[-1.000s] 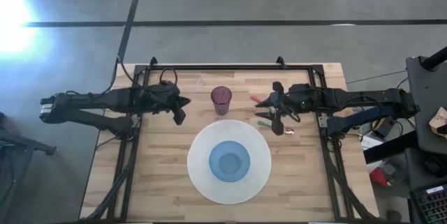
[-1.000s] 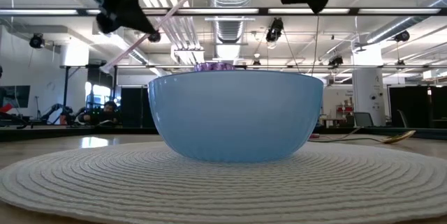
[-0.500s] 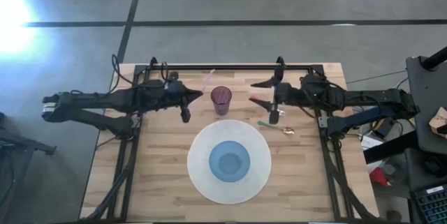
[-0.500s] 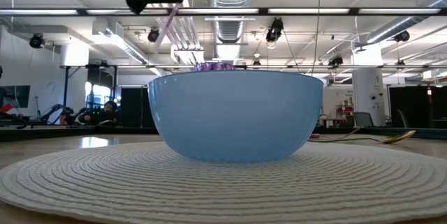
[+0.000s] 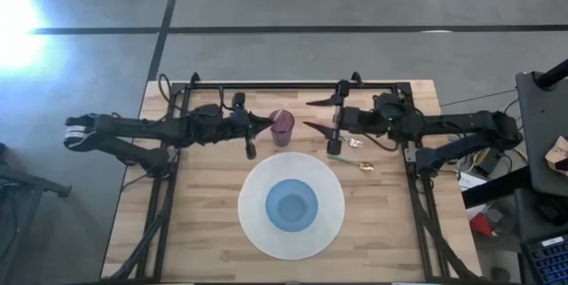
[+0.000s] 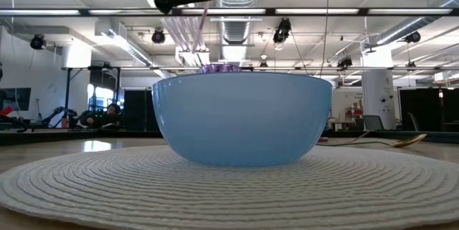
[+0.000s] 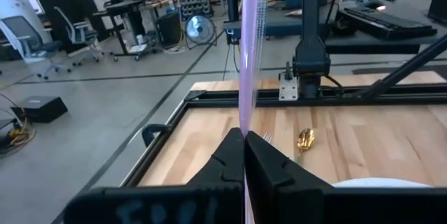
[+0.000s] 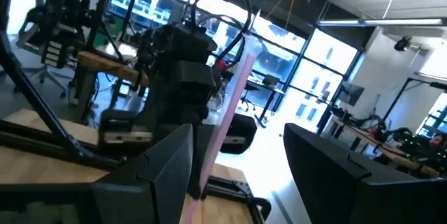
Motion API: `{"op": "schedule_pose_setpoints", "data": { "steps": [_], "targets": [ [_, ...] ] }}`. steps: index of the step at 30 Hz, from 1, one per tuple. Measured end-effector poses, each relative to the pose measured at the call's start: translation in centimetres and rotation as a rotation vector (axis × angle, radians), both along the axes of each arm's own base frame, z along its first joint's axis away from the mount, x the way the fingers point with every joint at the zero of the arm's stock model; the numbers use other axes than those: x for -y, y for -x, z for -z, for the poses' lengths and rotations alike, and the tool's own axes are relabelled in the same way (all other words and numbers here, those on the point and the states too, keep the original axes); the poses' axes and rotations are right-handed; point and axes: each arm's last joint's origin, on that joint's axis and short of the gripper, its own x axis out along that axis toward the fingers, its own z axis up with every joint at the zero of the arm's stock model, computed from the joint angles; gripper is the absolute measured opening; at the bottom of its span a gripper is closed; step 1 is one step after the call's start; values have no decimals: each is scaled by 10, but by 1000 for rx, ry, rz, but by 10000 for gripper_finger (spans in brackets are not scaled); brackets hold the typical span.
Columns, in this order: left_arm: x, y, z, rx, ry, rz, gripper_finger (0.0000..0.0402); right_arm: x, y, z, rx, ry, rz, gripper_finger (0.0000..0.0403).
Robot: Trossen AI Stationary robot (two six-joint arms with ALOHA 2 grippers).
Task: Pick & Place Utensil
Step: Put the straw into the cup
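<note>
Thin translucent pink utensil (image 7: 250, 49) stands upright, clamped between left gripper (image 7: 244, 155) fingers.

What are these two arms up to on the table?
The left tool grips a pink straw and holds it right beside the purple cup. The right tool hangs open on the cup's other side, holding nothing. A blue bowl sits on a white mat, and a gold utensil and a green one lie by the right arm.

A blue bowl (image 5: 292, 205) sits in the middle of a round white woven mat (image 5: 253, 229) on the wooden table (image 5: 204, 214). Chairs (image 7: 15, 32) and desks (image 7: 122, 8) stand in the room beyond
</note>
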Motion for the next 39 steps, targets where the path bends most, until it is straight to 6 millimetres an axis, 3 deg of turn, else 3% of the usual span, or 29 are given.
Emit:
{"op": "schedule_pose_setpoints", "data": {
  "steps": [12, 23, 39],
  "targets": [
    [-2, -9, 7, -15, -14, -2, 0, 9, -38, -11, 6, -17, 12, 222],
    [-2, -9, 8, -26, -13, -2, 0, 11, -68, -11, -110, -78, -9, 216],
    [-2, -8, 8, -30, -25, -12, 0, 13, -65, -12, -179, -99, -2, 83]
  ]
}}
